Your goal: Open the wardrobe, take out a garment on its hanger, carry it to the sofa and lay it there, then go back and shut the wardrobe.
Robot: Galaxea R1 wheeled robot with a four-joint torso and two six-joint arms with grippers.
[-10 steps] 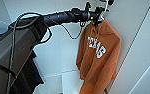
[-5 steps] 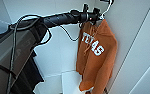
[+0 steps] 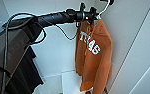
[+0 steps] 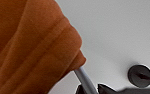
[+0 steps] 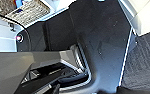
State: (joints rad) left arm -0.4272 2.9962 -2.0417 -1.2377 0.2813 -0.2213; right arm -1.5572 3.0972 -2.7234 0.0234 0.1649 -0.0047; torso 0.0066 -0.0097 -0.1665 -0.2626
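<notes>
The wardrobe (image 3: 56,50) stands open, showing its white interior. Inside hangs the garment (image 3: 93,55), a burnt-orange hooded sweatshirt with white block letters. Its thin white hanger (image 3: 102,10) hooks up to a dark fitting at the top. My left arm reaches in from the left. My left gripper (image 3: 89,15) is shut on the hanger's neck just above the collar. In the left wrist view, orange fabric (image 4: 28,45) lies close by. There the pale hanger rod (image 4: 84,78) runs down between the dark tips of my left gripper (image 4: 89,89).
Dark clothing (image 3: 28,75) hangs at the left, under my arm. A white wardrobe wall or door (image 3: 136,50) rises close on the right of the sweatshirt. A dark round fitting (image 4: 141,75) sits on the white surface. The right wrist view looks down on dark floor (image 5: 103,37) and a woven basket (image 5: 28,11).
My left gripper has closed on the hanger's neck. The sweatshirt has shifted slightly to the left and turned a little on its hook.
</notes>
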